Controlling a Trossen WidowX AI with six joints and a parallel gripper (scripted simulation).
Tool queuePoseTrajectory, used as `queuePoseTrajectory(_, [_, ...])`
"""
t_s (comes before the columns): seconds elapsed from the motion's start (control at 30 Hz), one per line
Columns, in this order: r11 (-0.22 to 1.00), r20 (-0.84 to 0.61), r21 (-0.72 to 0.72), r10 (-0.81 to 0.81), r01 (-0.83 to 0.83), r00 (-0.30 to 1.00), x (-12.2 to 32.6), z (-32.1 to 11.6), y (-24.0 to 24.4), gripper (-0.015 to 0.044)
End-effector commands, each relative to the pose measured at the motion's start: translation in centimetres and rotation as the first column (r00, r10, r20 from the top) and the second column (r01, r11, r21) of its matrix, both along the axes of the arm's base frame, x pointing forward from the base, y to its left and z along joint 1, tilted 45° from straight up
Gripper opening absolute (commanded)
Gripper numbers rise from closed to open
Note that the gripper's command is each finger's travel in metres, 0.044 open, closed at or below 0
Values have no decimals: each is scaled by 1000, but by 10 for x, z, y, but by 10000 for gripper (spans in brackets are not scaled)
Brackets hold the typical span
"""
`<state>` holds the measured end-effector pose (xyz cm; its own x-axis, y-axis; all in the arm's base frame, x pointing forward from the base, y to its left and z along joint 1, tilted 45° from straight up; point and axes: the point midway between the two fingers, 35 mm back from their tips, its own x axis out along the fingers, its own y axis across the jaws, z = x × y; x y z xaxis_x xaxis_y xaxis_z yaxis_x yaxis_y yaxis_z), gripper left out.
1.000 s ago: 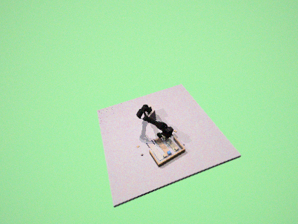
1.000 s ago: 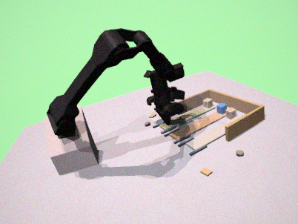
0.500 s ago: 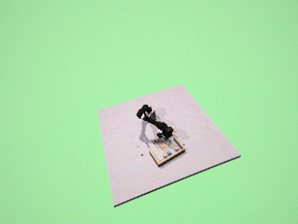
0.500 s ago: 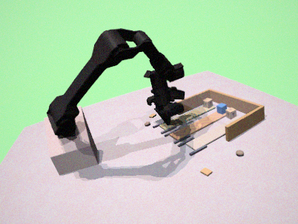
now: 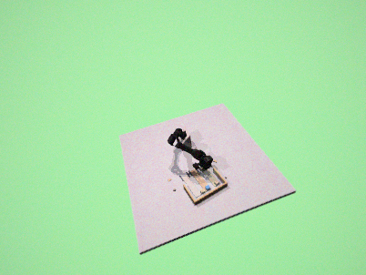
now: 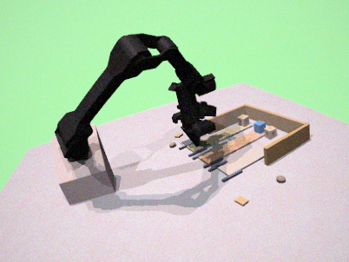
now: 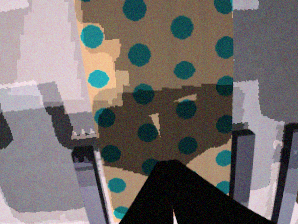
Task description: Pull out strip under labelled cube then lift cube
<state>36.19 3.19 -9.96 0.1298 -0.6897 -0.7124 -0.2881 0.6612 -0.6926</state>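
Hovering above a teal-dotted orange strip (image 5: 199, 179) (image 6: 236, 147) (image 7: 162, 55) at the open side of the wooden frame (image 5: 211, 193) (image 6: 287, 146), the closed hand (image 5: 197, 167) (image 6: 197, 142) (image 7: 166, 169) grips nothing, while a blue cube (image 5: 208, 187) (image 6: 260, 127) and two tan cubes (image 6: 243, 120) (image 6: 270, 131) sit inside the frame's far end, their labels too small to tell

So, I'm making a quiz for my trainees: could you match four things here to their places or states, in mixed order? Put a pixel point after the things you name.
1. blue cube (image 5: 208, 188) (image 6: 260, 127)
2. gripper (image 5: 197, 167) (image 6: 197, 144) (image 7: 166, 169)
3. wooden wall (image 5: 212, 193) (image 6: 286, 146)
4. pale block (image 6: 87, 190)

A. under the arm's foot
B. shut, holding nothing
C. around the cubes on three sides
D. between two tan cubes (image 6: 244, 120)

Pairs: 1-D, 2-B, 3-C, 4-A
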Motion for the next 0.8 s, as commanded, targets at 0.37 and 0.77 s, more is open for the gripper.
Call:
queuePoseTrajectory(0.37, [1000, 2, -1, 0, 0, 1000, -8, 0, -4, 0])
queuePoseTrajectory(0.77, [1000, 1, -2, 0, 0, 1000, -26, 1, -10, 0])
